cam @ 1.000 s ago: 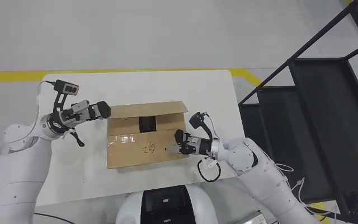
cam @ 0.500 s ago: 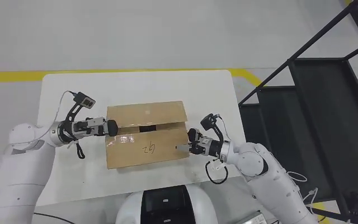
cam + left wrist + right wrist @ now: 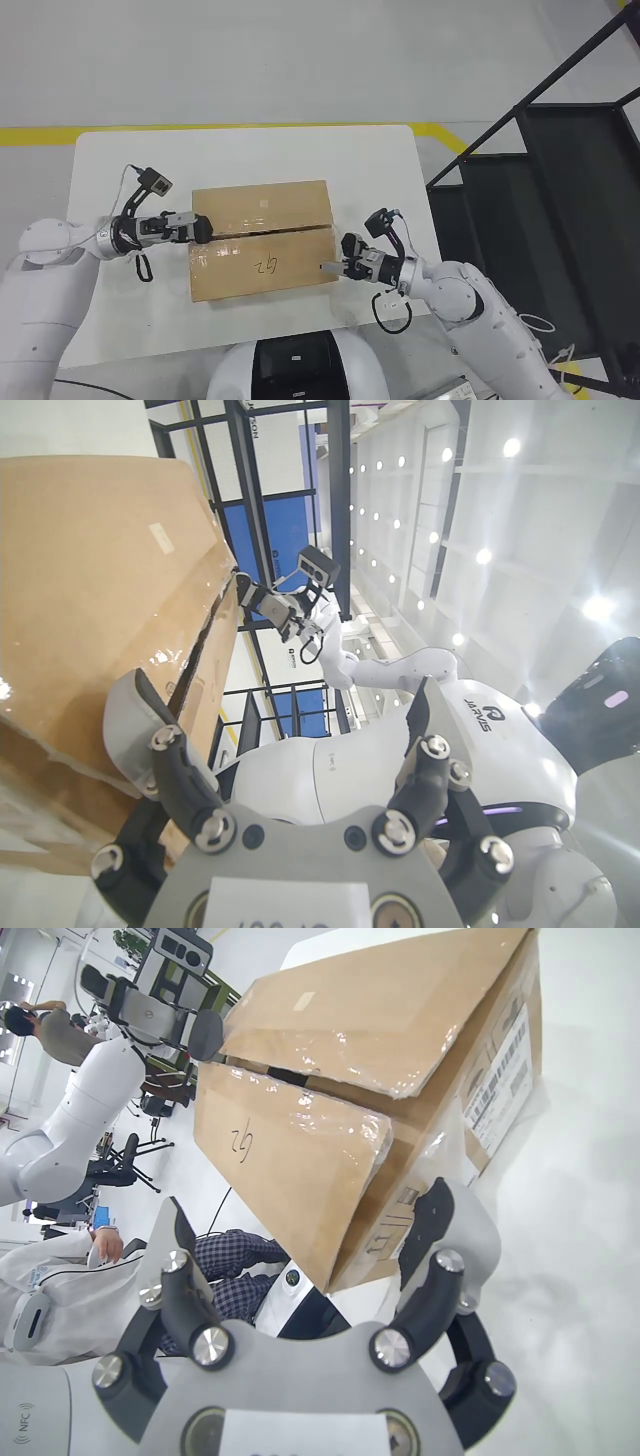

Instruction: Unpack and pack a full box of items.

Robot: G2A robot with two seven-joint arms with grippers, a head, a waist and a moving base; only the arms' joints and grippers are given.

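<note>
A brown cardboard box (image 3: pixel 262 240) sits in the middle of the white table (image 3: pixel 130 160). Its two top flaps lie almost flat and meet at a taped seam, with a thin dark slit showing (image 3: pixel 285 1074). My left gripper (image 3: pixel 203 228) is at the box's left end, level with the seam. It is open (image 3: pixel 285 720), with one finger (image 3: pixel 135 720) against the cardboard (image 3: pixel 90 575). My right gripper (image 3: pixel 330 267) is at the box's right end near the front corner. It is open (image 3: pixel 305 1223) and holds nothing, with the box (image 3: pixel 310 1128) just ahead of it.
A black metal stair frame (image 3: pixel 540 150) stands off the table's right side. Bare tabletop lies behind the box and to its left. The front edge of the table is close in front of the box's near side.
The far flap has come down, so the dark opening on top of the box has closed to a slit. My left gripper followed it down to the seam. My right gripper drew back to the right.
</note>
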